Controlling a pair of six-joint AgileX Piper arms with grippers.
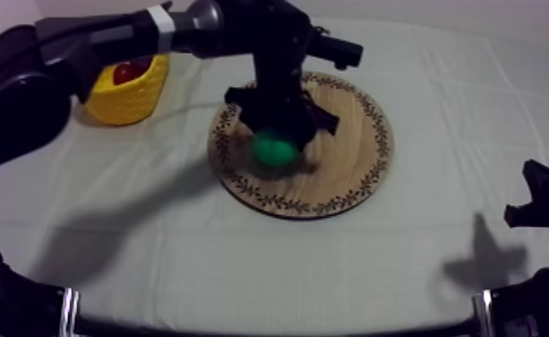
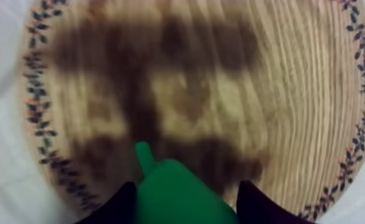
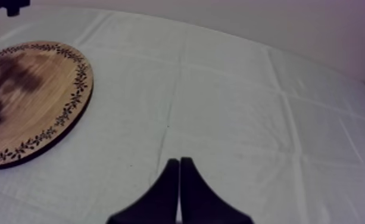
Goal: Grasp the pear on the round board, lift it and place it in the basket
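Left pincer [image 2: 187, 202] pinching pear [image 1: 274, 149] over middle of board [image 1: 349, 170], can't tell if lifted. Right pincer [image 3: 180, 173] pressed together over tabletop [image 3: 232, 119] beside board. Basket [image 1: 134, 100] far left, small red fruit [image 1: 130, 72] inside.

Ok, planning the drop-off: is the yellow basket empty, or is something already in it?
Not empty: the top view shows a small red fruit lying inside the yellow basket.

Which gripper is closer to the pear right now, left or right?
Left. The left gripper is above the wooden board, shut on the pear. The right gripper rests shut, low at the right side of the table, well apart from the board.
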